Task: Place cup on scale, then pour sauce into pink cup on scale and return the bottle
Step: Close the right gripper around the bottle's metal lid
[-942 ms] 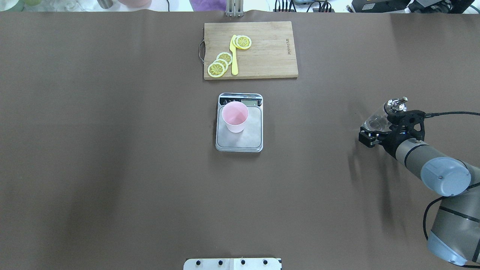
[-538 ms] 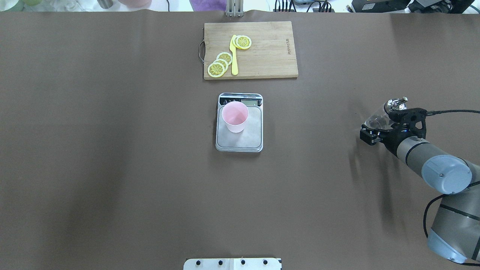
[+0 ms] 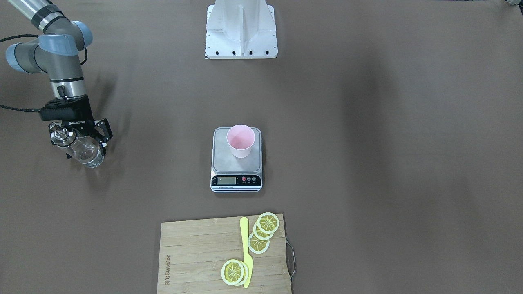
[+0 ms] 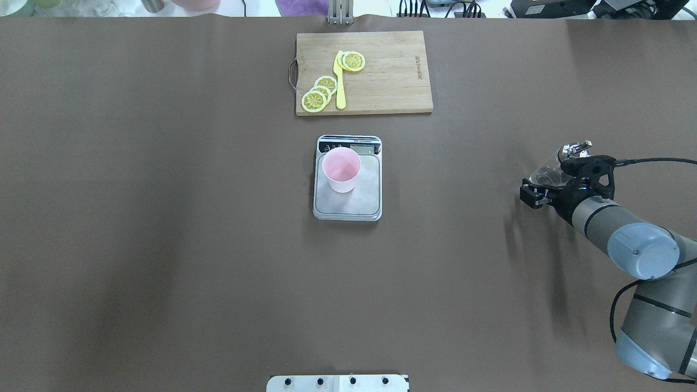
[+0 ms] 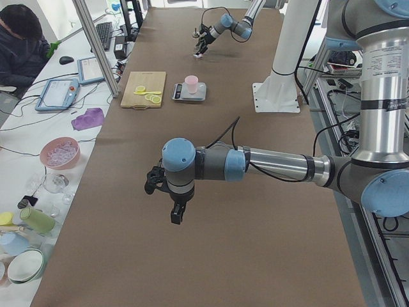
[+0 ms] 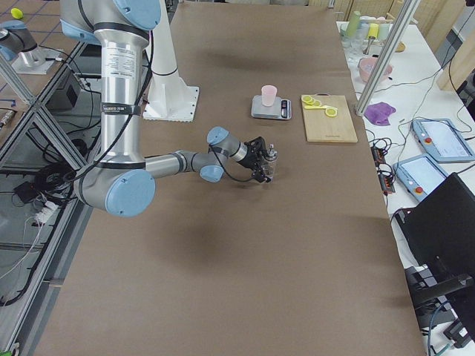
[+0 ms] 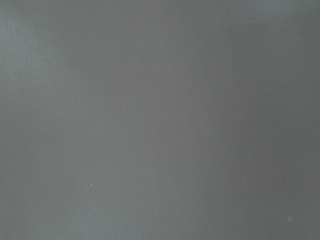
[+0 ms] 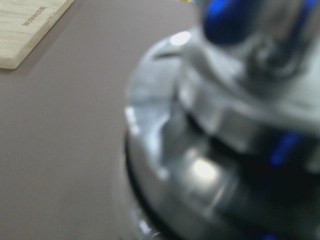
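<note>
Note right end effector (image 3: 79, 141) open around upright bottle (image 3: 86, 155) on desk's (image 3: 367, 122) right side, well apart from cup (image 3: 240, 141) on scale (image 3: 236, 165). Probably the pick-up: close fingers on bottle, then lift. Left end effector: empty; cannot tell whether open or closed.

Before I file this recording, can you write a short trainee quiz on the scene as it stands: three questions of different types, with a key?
1. True or false: the pink cup stands upright on the kitchen scale.
2. Multiple choice: the right gripper is open around
A. the pink cup
B. the glass bottle
C. the kitchen scale
3. Fill in: the yellow knife lies on the ____.

Key
1. True.
2. B.
3. Wooden cutting board, among the lemon slices.
</note>
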Tool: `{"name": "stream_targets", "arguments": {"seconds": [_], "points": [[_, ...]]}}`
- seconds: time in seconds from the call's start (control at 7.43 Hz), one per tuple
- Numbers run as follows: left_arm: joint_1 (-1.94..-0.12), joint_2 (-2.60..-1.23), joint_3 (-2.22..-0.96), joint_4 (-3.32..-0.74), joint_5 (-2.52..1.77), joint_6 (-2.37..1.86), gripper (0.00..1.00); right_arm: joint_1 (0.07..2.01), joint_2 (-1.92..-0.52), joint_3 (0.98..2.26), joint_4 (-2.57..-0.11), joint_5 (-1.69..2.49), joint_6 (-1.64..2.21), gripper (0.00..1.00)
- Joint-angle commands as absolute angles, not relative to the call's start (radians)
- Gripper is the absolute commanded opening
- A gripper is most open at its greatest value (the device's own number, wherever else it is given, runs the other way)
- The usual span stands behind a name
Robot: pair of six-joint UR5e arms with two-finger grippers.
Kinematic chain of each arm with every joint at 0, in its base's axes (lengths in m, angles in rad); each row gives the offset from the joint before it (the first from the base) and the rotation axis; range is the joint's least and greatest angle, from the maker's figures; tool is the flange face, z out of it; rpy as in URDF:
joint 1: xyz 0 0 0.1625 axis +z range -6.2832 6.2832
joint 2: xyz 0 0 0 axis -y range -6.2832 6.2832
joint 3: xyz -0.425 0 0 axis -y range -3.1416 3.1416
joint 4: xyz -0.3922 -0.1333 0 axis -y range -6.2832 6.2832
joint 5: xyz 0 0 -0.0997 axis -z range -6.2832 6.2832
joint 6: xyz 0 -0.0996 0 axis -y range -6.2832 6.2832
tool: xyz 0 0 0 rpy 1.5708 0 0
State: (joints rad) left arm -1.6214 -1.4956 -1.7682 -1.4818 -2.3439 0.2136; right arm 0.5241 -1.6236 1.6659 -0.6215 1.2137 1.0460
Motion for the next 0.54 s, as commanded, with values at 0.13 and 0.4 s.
{"name": "stream_targets", "arguments": {"seconds": [0.13,0.4], "points": [[-1.621,-1.496,-1.769,-1.483,-2.344,0.215,0.98,0.526,-1.62,1.664,-0.621,1.216,1.046,0.13],[-1.623,-1.494,-1.769,-1.483,-2.344,0.216,0.98,0.526,-1.618,1.667,-0.62,1.212,1.049,0.0]]}}
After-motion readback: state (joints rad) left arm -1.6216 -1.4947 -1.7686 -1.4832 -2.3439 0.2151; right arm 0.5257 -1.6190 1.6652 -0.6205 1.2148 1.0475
